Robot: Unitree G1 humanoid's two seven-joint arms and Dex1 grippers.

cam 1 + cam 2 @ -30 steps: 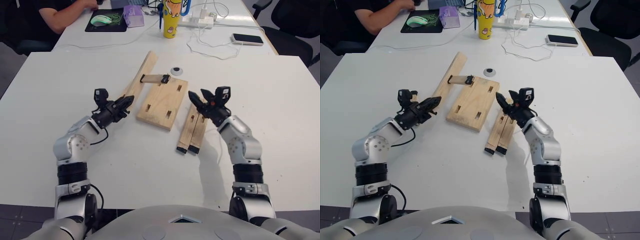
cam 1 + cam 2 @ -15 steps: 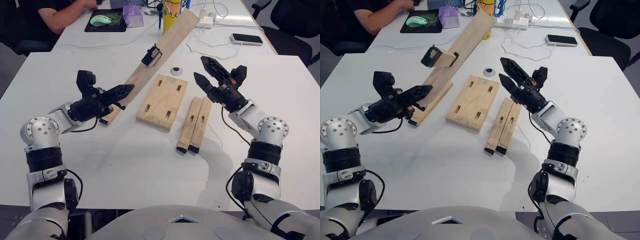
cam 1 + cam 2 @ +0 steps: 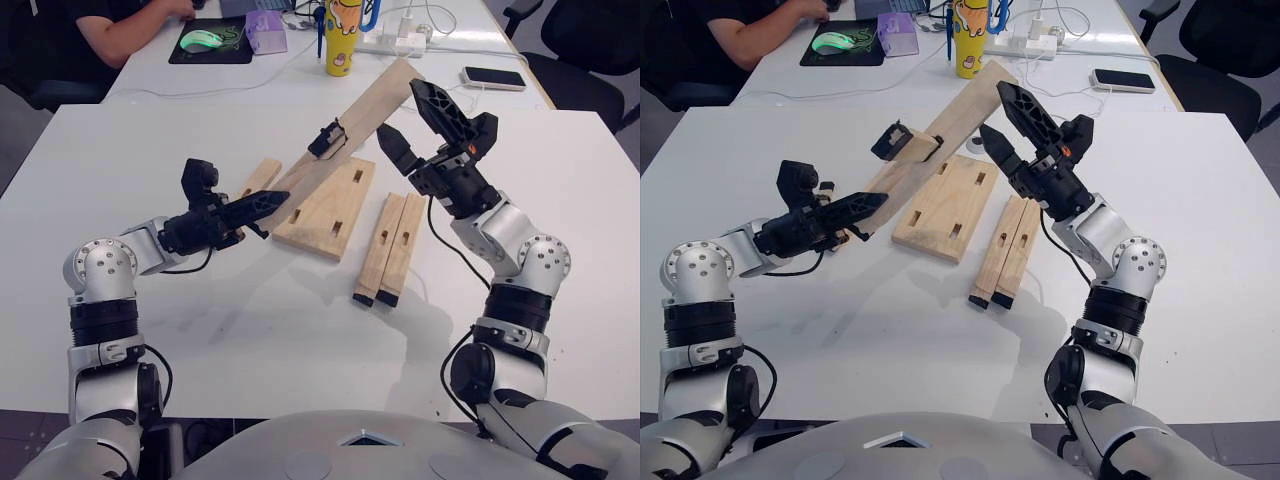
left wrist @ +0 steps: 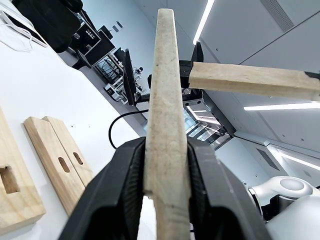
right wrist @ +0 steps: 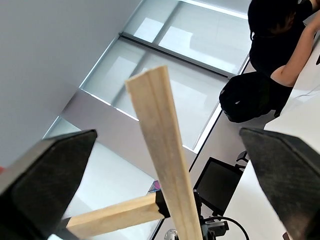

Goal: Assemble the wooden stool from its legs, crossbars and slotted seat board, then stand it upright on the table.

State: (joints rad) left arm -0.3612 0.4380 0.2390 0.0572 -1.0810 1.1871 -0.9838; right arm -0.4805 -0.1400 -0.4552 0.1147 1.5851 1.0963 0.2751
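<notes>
My left gripper [image 3: 270,201] is shut on the lower end of a long wooden leg [image 3: 355,117], which slants up off the table to the right. A short crossbar [image 3: 328,139] with a black tip sticks out from the leg's middle. My right gripper [image 3: 401,108] is open, its fingers [image 3: 437,103] spread on either side of the leg's upper end [image 5: 162,145]. In the left wrist view the pads [image 4: 130,175] squeeze the leg [image 4: 166,100]. The slotted seat board [image 3: 325,208] lies flat at the table's centre. Two more legs [image 3: 390,248] lie side by side to its right.
Another wooden piece [image 3: 258,177] lies on the table left of the seat board. At the back stand a yellow cup [image 3: 341,38], a power strip with cables [image 3: 392,44] and a phone [image 3: 493,78]. Bare table lies in front and to both sides.
The leg with its crossbar has been lifted off the table by my left gripper and swung right. My right gripper rose and came around the leg's upper end.
</notes>
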